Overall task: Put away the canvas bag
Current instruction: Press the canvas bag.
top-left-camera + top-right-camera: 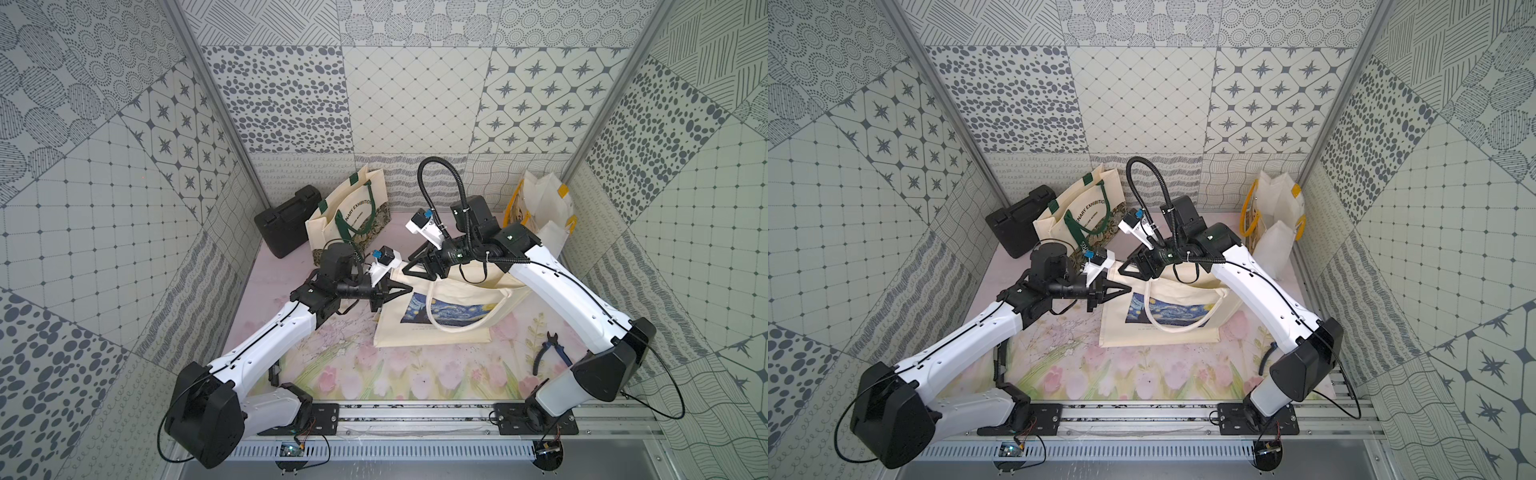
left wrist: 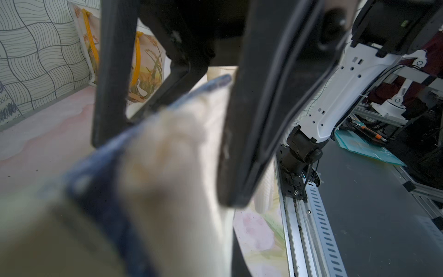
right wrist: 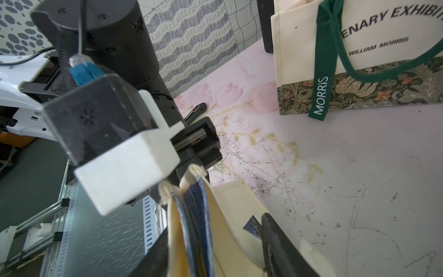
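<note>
Floral mat bears canvas bag near "WILLIAM MORRIS" tote.

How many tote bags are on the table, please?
3: the Starry Night bag at centre, the green-handled Morris bag at the back, the yellow-handled bag in the far right corner. The white shape before it may be a fourth.
</note>
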